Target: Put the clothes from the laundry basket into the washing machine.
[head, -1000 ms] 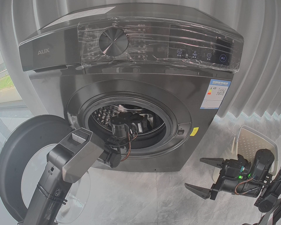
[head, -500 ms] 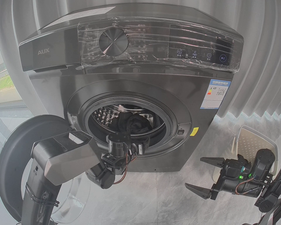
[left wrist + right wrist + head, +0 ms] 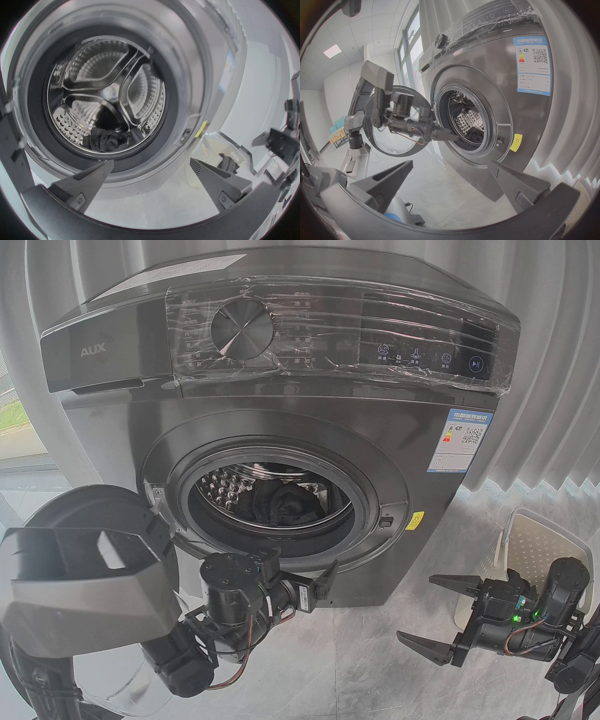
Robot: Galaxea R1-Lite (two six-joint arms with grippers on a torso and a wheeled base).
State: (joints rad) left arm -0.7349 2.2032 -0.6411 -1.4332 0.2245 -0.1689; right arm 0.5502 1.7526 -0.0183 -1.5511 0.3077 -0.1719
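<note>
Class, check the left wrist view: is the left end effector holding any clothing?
No: the left end effector is open and empty, and the dark garment lies inside the drum.

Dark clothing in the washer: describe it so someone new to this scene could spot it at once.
Start at the grey front-loading washing machine, its round door hanging open at the side. Look through the round opening into the shiny steel drum. The crumpled black clothing lies low in the drum, the only soft, dark, matte thing against studded metal.

Bright daylight; glare on drum [image 3: 93,65]; wrist views edge-warped.
</note>
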